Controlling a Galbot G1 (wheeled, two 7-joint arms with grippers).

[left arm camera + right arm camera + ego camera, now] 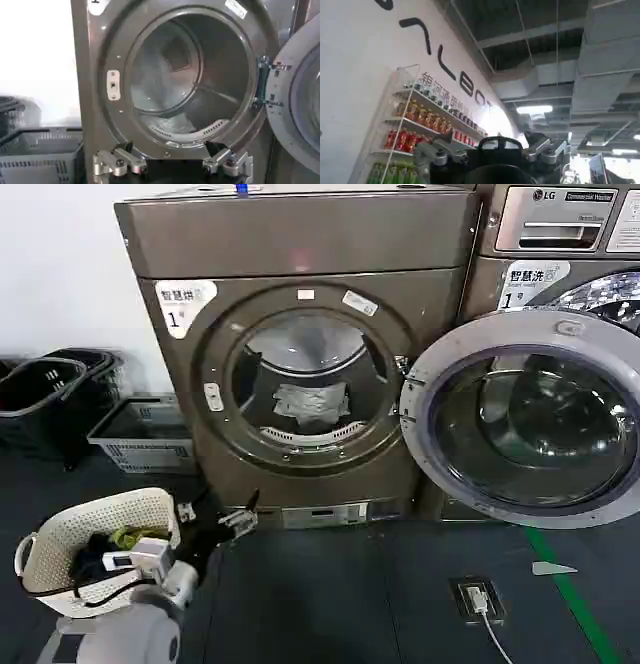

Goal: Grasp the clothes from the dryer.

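Note:
The dryer point(300, 239) is a bronze-grey machine with a "1" sticker, and its round door point(530, 419) is swung open to the right. The clothes point(312, 404), a pale wrinkled piece, lie at the bottom of the drum. In the left wrist view the clothes point(170, 122) rest low inside the dryer point(95, 75) porthole. My left gripper point(238, 519) hovers low in front of the machine's base, below the porthole. Seen from its own wrist, the left gripper point(173, 167) is open and holds nothing. My right gripper point(494, 155) points up at the ceiling, open, away from the dryer.
A white basket point(40, 579) holding dark and yellow-green garments sits at the lower left. A grey crate point(140, 434) and black baskets point(50, 394) stand left of the dryer. An LG machine point(560, 224) stands to the right. A floor socket point(478, 599) with a cable lies ahead.

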